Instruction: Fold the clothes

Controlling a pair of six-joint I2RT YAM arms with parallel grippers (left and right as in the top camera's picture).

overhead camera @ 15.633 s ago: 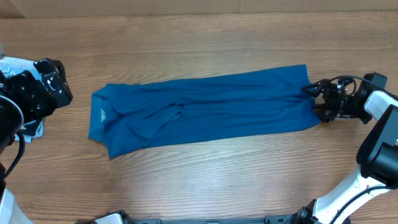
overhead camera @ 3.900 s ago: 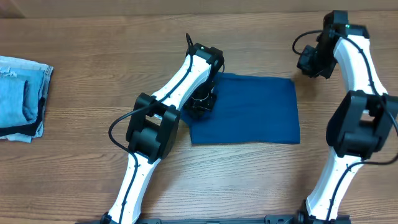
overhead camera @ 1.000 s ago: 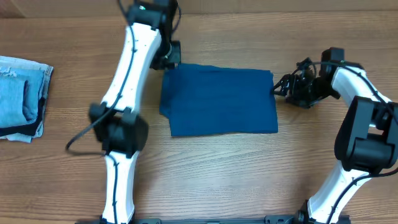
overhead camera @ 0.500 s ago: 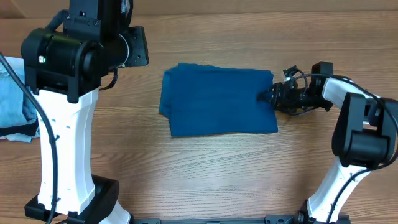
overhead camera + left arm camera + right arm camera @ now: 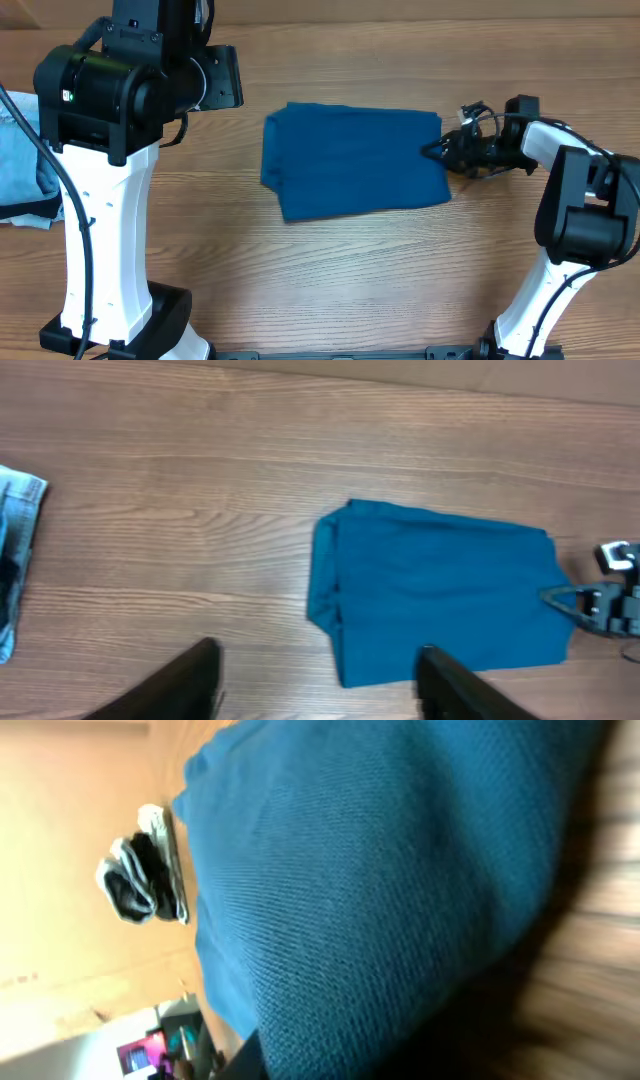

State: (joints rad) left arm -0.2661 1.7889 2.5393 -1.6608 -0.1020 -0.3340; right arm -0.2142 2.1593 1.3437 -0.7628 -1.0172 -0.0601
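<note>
One folded blue shirt [image 5: 355, 160] is pinched by the right claw [image 5: 438, 152], the left claw [image 5: 318, 660] is spread open, and one jeans pile [image 5: 14, 555] is seen.

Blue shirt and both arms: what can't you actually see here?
- Right gripper, overhead: too small and dark at the shirt's edge to tell whether it pinches fabric; cloth fills the right wrist view.
- Denim stack: partly behind the left arm overhead, cut by the left wrist view's edge.
- Left gripper: all but the fingertips cut off by the left wrist view's bottom edge.
</note>
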